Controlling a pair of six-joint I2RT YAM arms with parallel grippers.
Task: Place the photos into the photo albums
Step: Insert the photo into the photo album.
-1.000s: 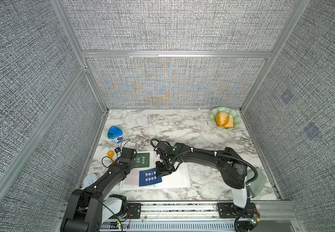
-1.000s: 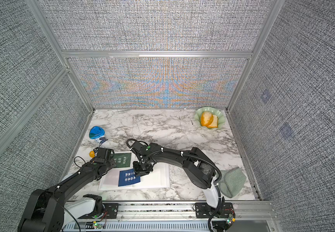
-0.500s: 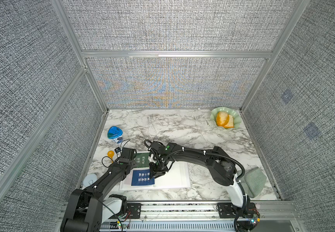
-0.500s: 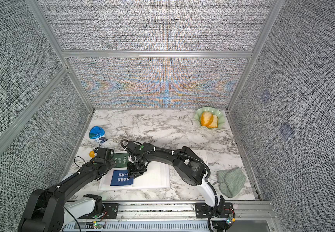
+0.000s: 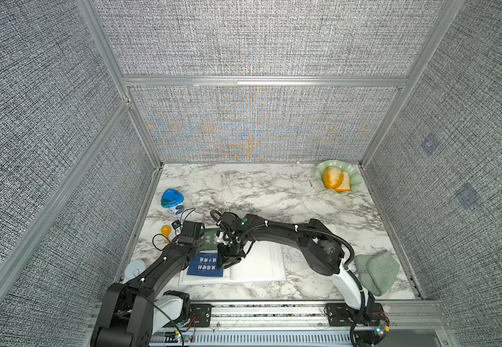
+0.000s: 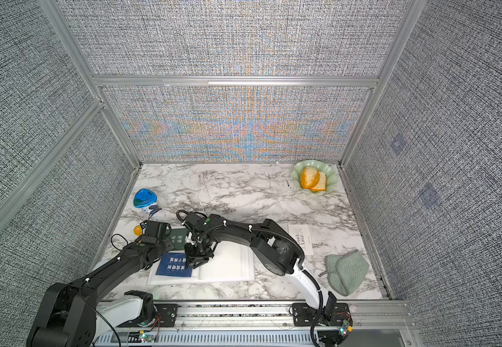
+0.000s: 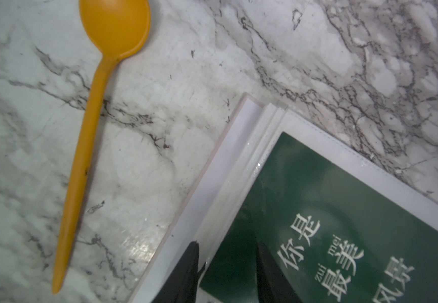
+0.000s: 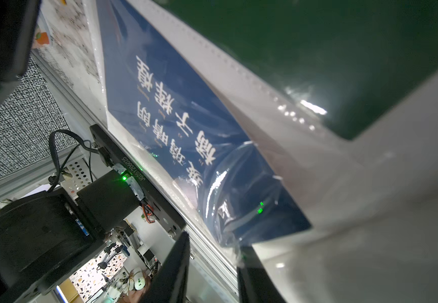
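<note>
Watching remotely, I saw the right gripper (image 8: 214, 241), jaws parted, at the blue photo (image 5: 205, 266) on the open photo album (image 5: 261, 261); left gripper (image 7: 227, 244), parted too, over the far green photo (image 7: 343, 204)

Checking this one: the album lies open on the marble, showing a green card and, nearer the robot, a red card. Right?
Not quite: the nearer one is a blue card, not red, as both top views and the right wrist view show. The green card does lie beyond it on the open album.
</note>
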